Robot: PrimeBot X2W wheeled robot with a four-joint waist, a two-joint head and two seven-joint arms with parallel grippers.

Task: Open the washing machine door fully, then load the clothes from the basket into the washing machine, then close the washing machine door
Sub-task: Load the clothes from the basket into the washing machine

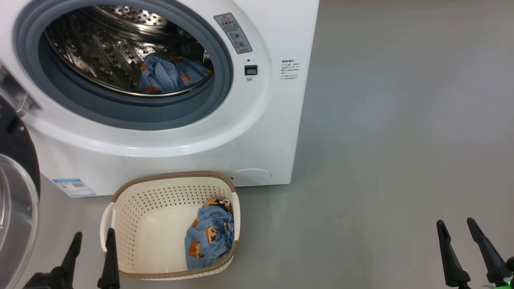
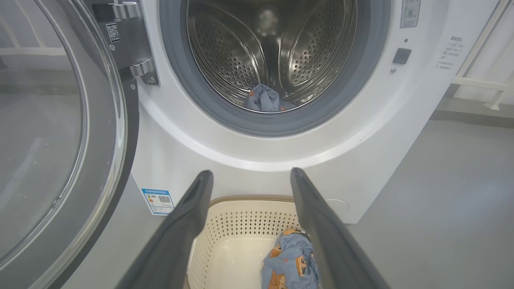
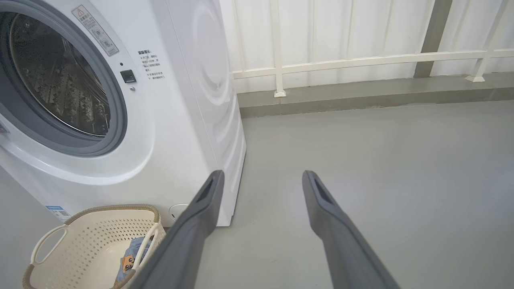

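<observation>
Two blue garments printed with orange bear faces make up the clothes. One garment (image 1: 168, 74) lies inside the steel drum (image 1: 92, 52) of the washing machine (image 1: 257, 132), low at the front, just behind the grey gasket (image 1: 120, 114). The other garment (image 1: 211, 237) is crumpled in the basket (image 1: 172, 176), against its right wall, with bare cream bottom beside it. The basket stands on the grey floor (image 1: 401, 120) just in front of the machine, below the round opening. A small blue label (image 1: 74, 187) sits low on the machine's front, to the left of the basket.

The door (image 1: 18, 192) is swung open on my left, its glass bowl and black ring at the left edge of my head view. A metal hinge (image 2: 138, 40) joins it to the machine.

My left gripper (image 1: 93, 233) hangs by the basket's near left edge, close to its handle, fingers spread wide with nothing between them. From its wrist, the two dark fingers frame the basket and point toward the machine's front.

My right gripper (image 1: 455, 221) is well apart to the right, over bare floor, also spread wide and empty. From its wrist, the fingers point past the machine's right front corner toward a white railing (image 3: 361, 60) along the back wall.
</observation>
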